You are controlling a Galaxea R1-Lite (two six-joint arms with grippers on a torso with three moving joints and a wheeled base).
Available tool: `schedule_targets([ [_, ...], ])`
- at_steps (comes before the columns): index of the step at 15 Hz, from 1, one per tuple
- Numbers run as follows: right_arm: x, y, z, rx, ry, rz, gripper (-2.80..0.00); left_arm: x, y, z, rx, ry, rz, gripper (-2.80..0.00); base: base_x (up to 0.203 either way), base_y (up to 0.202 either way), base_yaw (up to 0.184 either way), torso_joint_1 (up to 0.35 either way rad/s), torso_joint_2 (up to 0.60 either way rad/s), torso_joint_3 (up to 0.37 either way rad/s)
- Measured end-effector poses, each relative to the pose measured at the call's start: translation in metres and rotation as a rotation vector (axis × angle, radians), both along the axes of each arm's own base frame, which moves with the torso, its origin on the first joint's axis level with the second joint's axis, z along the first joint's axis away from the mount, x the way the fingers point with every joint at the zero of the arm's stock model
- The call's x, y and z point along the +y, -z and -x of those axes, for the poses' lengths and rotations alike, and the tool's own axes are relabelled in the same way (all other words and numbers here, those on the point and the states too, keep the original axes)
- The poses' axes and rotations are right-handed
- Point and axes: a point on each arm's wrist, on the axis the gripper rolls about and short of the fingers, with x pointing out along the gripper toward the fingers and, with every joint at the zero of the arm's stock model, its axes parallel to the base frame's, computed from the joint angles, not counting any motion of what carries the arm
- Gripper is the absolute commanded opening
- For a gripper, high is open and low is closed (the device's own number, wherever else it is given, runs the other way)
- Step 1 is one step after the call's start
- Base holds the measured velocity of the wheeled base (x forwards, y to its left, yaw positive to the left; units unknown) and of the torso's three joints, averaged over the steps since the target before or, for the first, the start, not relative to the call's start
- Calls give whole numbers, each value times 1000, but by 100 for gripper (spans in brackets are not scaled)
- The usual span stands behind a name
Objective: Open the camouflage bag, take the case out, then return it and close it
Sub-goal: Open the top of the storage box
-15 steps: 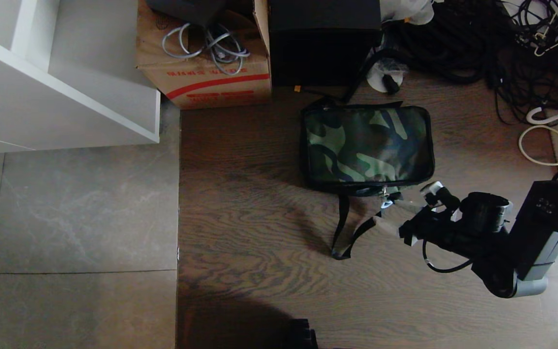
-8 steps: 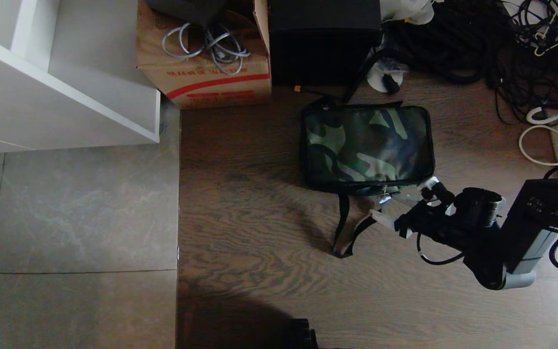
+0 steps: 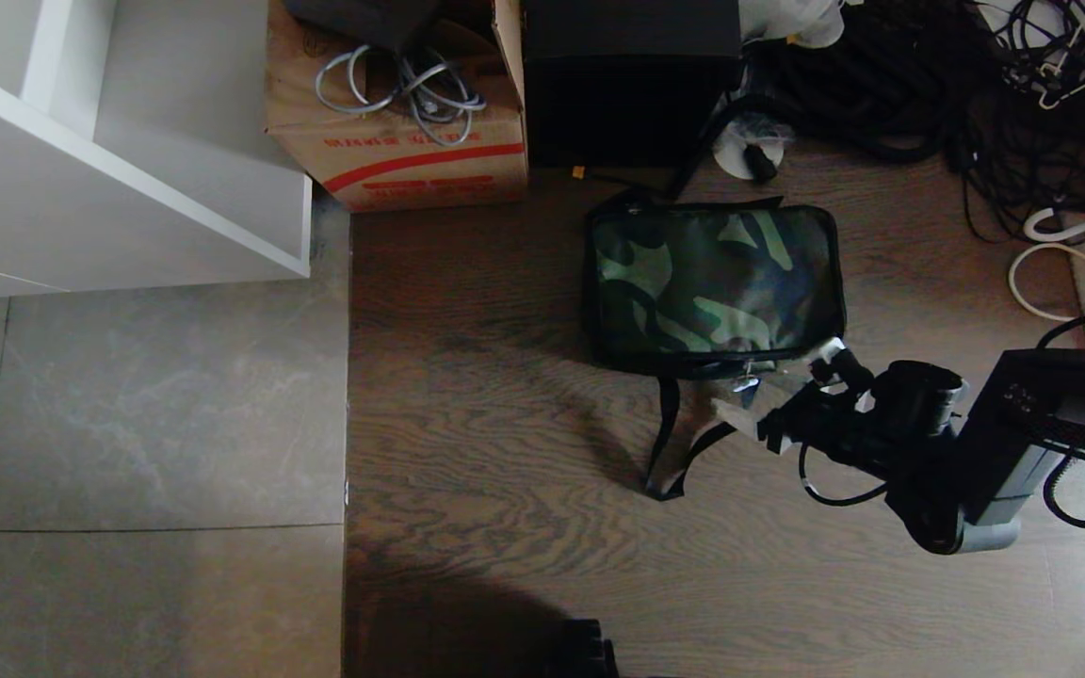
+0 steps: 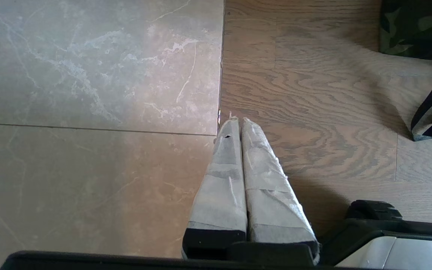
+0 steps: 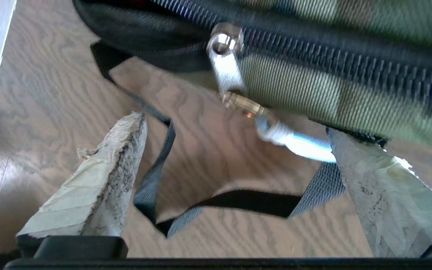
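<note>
The camouflage bag (image 3: 714,287) lies flat on the wood floor (image 3: 505,424), zipped shut, far of centre and a bit right. The case isn't visible, presumably inside. Its zipper pull (image 5: 226,67) hangs at the near edge with a pale tab (image 5: 294,140) trailing off it; the black shoulder strap (image 3: 670,443) loops on the floor just near of the bag.

Step in hand, as I judge it: the opening step, reaching for the zipper, nothing undone yet. The right pincer (image 3: 769,395) sits low at the bag's near right edge, fingers spread wide, holding nothing; in the right wrist view the tab touches or just meets one fingertip (image 5: 351,157), and the pull lies between the two but farther out.

Next move likely calls for easing forward so the pull or tab sits squarely between the fingers, pinching it, then dragging along the zip line. Avoid catching the strap instead.

The left pincer (image 4: 236,122) is parked over the tile/wood seam on the left, fingers pressed together, empty.

A cardboard box (image 3: 392,122) and a tall black box (image 3: 627,85) stand beyond the bag, with cables (image 3: 929,85) far right.
</note>
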Motion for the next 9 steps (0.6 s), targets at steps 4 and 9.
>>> schedule_targets([
  [4,2,0,-6,-8,-4,-18,0,0,0,0,0,0,0,-280,0,0,0,0,0,0],
  [9,3,4,-12,-16,-7,-20,0,0,0,0,0,0,0,-280,0,0,0,0,0,0],
])
